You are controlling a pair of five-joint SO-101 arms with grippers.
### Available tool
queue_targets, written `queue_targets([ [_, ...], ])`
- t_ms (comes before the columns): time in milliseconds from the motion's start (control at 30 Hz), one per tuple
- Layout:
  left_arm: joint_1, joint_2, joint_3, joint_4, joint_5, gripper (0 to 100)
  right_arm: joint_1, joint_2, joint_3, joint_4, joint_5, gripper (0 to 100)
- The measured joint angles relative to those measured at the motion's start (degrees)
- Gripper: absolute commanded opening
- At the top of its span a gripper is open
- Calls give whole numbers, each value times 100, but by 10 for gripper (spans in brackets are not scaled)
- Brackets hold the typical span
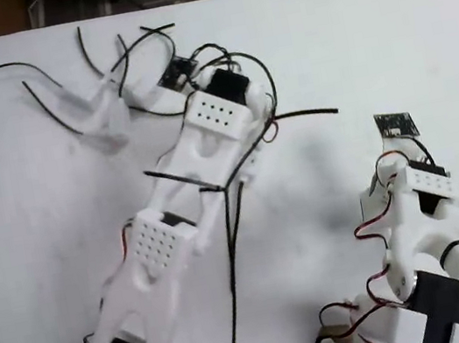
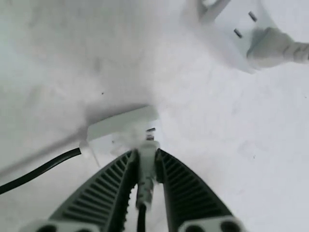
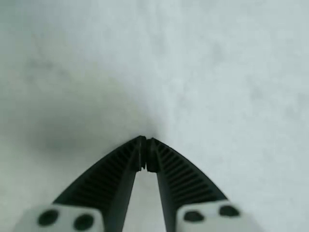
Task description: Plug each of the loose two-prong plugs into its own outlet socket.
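Note:
My left gripper [image 2: 146, 157] is shut on a small white two-prong plug [image 2: 146, 166] whose cord runs back between the fingers. The plug's front end meets a white outlet block [image 2: 120, 126] lying on the table; I cannot tell whether the prongs are in the slots. A second white outlet block [image 2: 227, 26] lies farther off with a white plug [image 2: 270, 46] seated in it. In the high view the left arm [image 1: 205, 131] stretches toward the white blocks [image 1: 99, 114] at the back left. My right gripper [image 3: 146, 145] is shut on nothing, over bare table.
Thin black cables [image 1: 226, 252] loop around the left arm and trail toward the front edge; one black cable [image 2: 38, 169] lies beside the near block. The right arm [image 1: 416, 219] sits folded at the front right. The white table [image 1: 365, 32] has free room at the back right.

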Motion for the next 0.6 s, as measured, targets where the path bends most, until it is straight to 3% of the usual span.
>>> queue_targets([
  [600, -114, 316, -167, -132, 246, 24, 0, 0, 0, -9, 0, 20],
])
